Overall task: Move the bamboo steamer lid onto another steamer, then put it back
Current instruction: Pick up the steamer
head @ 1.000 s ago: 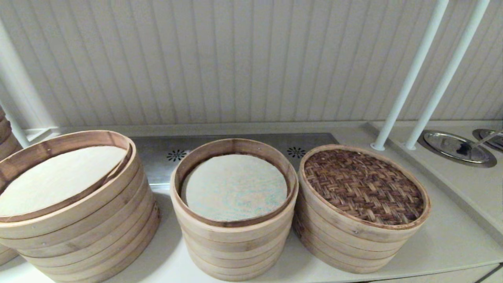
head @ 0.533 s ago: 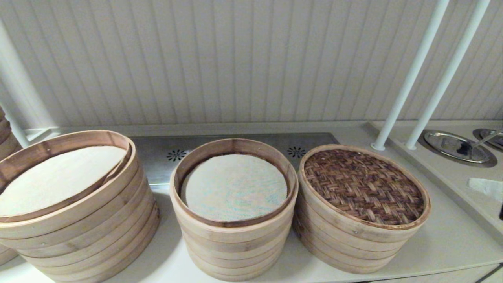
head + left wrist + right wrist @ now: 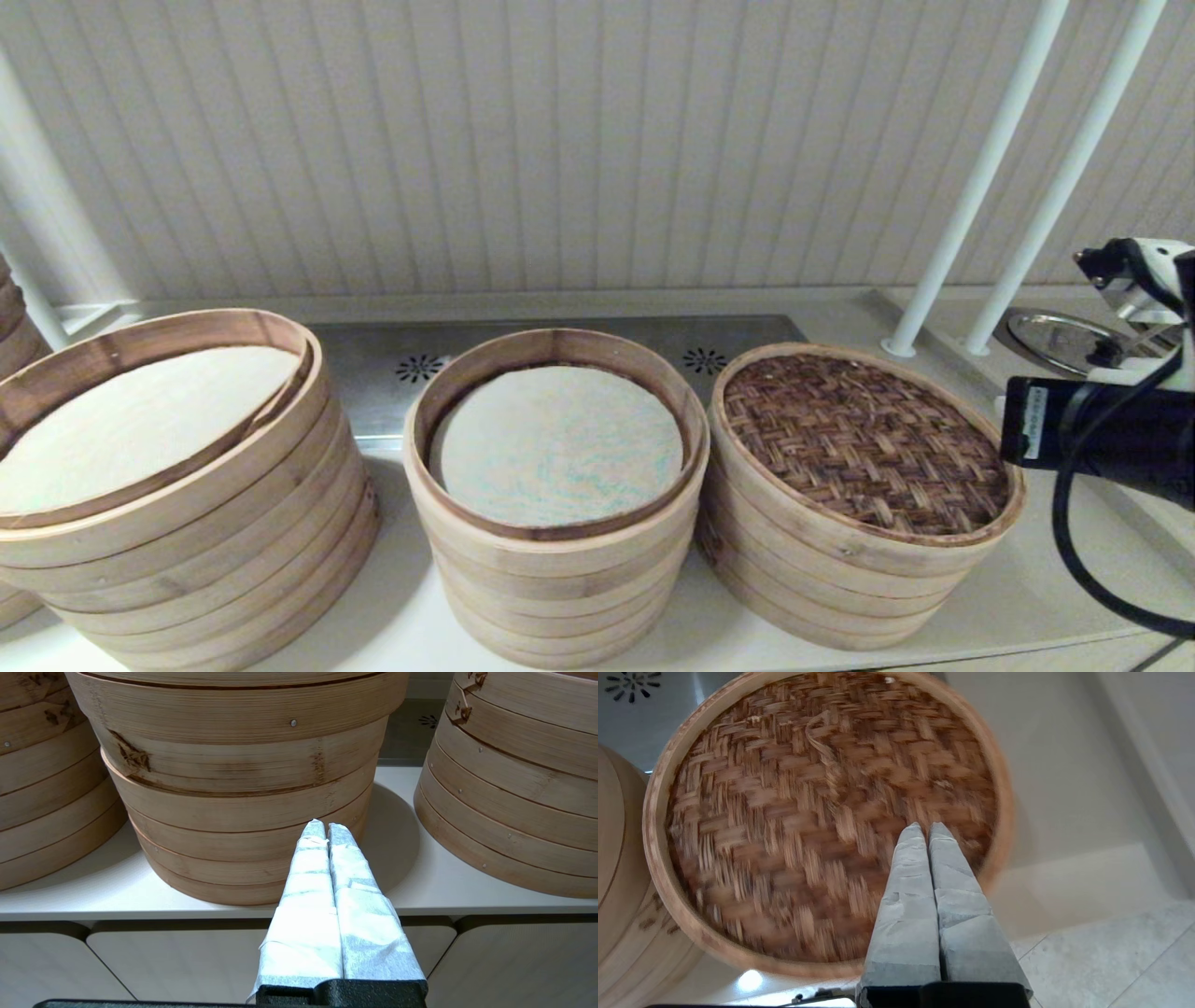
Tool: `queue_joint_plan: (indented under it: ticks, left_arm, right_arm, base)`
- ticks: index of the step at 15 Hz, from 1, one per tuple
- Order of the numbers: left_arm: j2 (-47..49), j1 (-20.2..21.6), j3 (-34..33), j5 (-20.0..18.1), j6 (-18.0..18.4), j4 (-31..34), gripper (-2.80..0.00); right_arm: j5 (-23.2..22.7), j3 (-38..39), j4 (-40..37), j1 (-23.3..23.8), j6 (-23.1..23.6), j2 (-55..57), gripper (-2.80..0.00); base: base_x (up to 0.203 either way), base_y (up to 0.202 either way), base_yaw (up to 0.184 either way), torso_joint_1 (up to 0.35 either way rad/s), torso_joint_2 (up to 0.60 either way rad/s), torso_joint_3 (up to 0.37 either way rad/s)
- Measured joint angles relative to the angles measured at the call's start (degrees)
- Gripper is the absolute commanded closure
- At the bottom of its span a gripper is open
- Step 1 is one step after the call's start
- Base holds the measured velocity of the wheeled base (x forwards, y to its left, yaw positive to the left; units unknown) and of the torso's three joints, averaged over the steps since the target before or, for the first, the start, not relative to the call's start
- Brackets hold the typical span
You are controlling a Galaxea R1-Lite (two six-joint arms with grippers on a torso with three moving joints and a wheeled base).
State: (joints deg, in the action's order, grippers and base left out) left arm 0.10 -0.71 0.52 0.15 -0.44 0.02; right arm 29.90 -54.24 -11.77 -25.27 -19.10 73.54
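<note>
Head view: round bamboo steamer lid (image 3: 864,441) w/ dark brown herringbone-woven top and pale smooth band rim sits on the rightmost stack of pale bamboo steamer rings (image 3: 822,588), flat, flush w/ rim. Right wrist view: right gripper (image 3: 924,828), fingers wrapped in grey-white cloth, jaws pressed together, holding nothing; lid (image 3: 822,812) lies beneath and ahead of the tips, weave streaked, a loose strand near centre, tips over its woven top close to the rim. Cannot tell whether tips touch. Left wrist view: left gripper (image 3: 325,826), jaws closed, empty, low at counter front, the middle pale bamboo steamer stack (image 3: 243,788) straight ahead of the tips, apart.
</note>
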Motion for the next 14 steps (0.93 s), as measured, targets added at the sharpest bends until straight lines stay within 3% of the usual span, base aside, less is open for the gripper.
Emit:
queue_joint_plan:
  ticks: [5,8,13,14]
  left_arm:
    - [0.0,0.0,0.0,-0.02,0.0,0.0,0.0]
    - [0.0,0.0,0.0,0.0,0.0,0.0,0.0]
    - [0.0,0.0,0.0,-0.04,0.0,0.0,0.0]
    - [0.0,0.0,0.0,-0.02,0.02,0.0,0.0]
  right_arm:
    - [-11.04,-7.4,0.01,10.27,0.7,7.61,0.0]
    - [-16.4,-9.66,0.01,17.55,4.29,10.83,0.0]
    - [-22.47,-10.6,-0.86,20.42,7.09,13.47,0.0]
    - [-23.71,-11.08,-2.07,20.45,7.12,13.65,-2.8]
  base:
    - [0.0,0.0,0.0,0.0,0.0,0.0]
    - [0.0,0.0,0.0,0.0,0.0,0.0]
    - [0.0,0.0,0.0,0.0,0.0,0.0]
    - [0.0,0.0,0.0,0.0,0.0,0.0]
